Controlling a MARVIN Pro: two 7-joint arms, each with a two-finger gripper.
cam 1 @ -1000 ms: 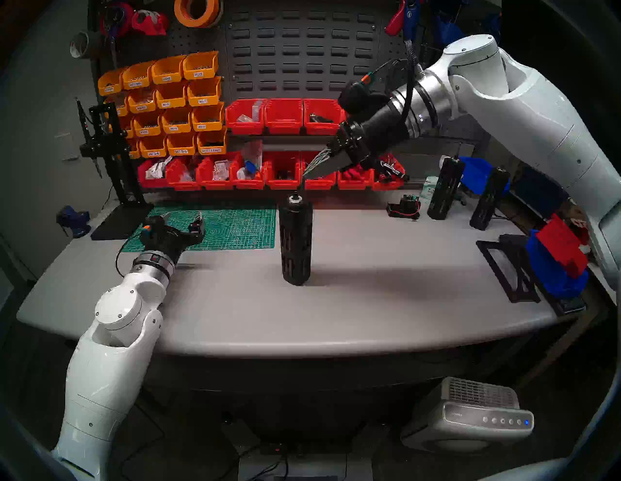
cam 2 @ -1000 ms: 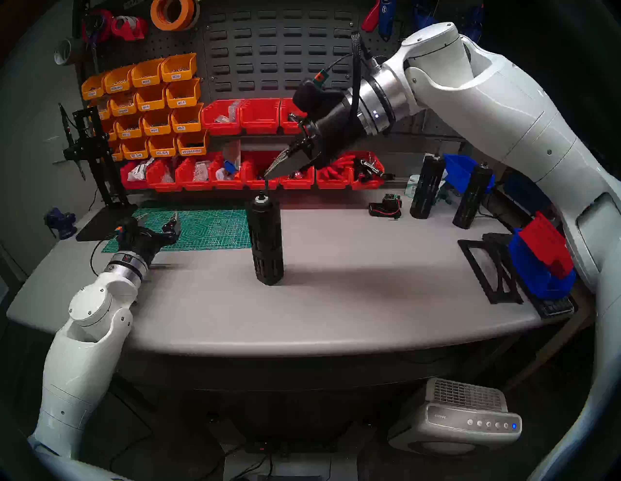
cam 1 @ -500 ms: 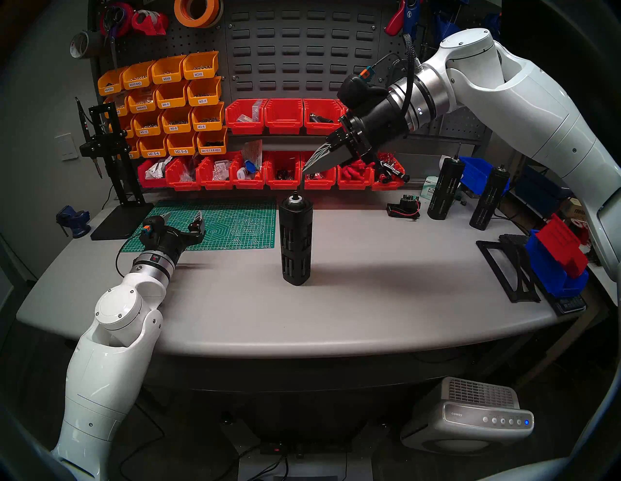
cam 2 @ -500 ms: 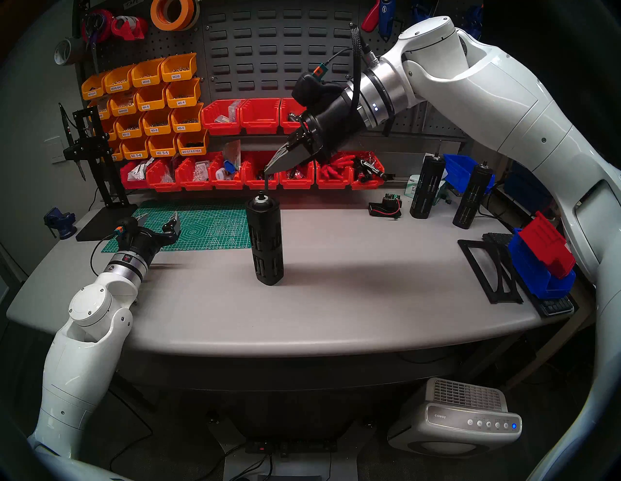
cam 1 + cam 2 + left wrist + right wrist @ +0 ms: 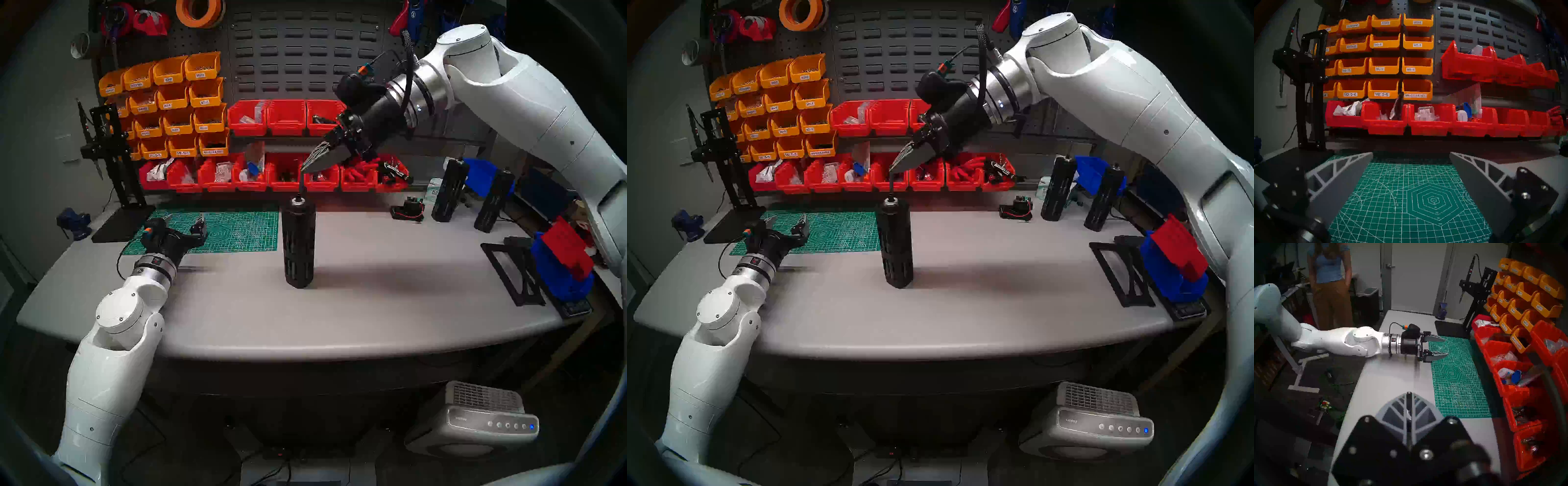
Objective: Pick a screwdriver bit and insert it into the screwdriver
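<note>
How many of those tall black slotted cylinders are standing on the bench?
3: one at the bench's middle, under the right tool, and two at the back right, and. Others may be hidden.

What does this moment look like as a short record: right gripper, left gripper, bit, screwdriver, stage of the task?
right gripper: shut on the bit, raised over the table, pointing down and to the left
bit: thin dark rod hanging below the fingertips, just above the screwdriver's top
screwdriver: tall black cylinder upright mid-table, silver-ringed socket up
left gripper: open, empty, over the green cutting mat
stage: bit lined up roughly over the socket; whether it has entered cannot be told
</note>
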